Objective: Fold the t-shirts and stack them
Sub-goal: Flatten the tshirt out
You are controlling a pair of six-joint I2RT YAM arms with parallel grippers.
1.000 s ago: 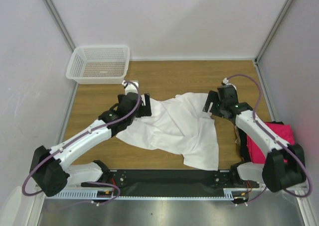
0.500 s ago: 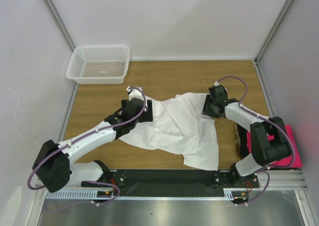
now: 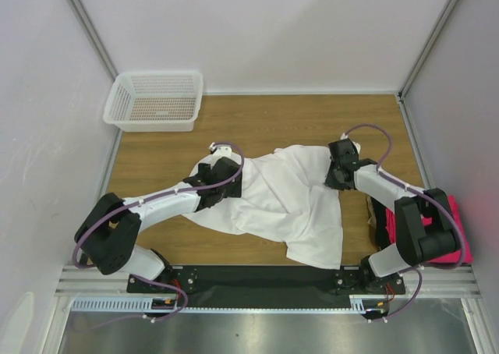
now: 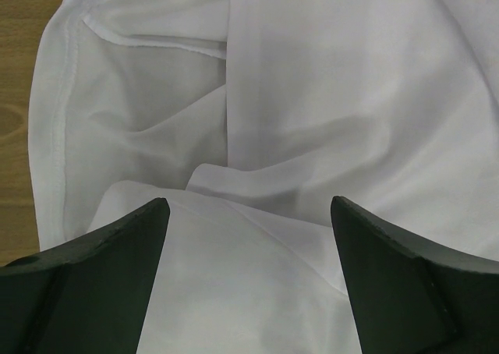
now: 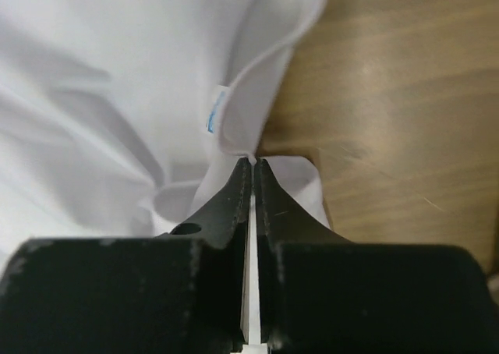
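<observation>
wood-grain tabletop inside a white-walled enclosure, seen from above: a large white t-shirt lies crumpled and spread across the middle of the surface, between the two robot arms. the left gripper hangs low over the shirt's left side, its fingers wide apart with only rumpled white cloth between them and nothing held. the right gripper is pinched together on the shirt's right edge, its tips closed on a fold of hem just below a small blue-white tag. a magenta-pink t-shirt sits bunched at the right edge of the tabletop, partly hidden by the right arm. a white mesh basket stands at the far left corner, well apart from the shirts.
</observation>
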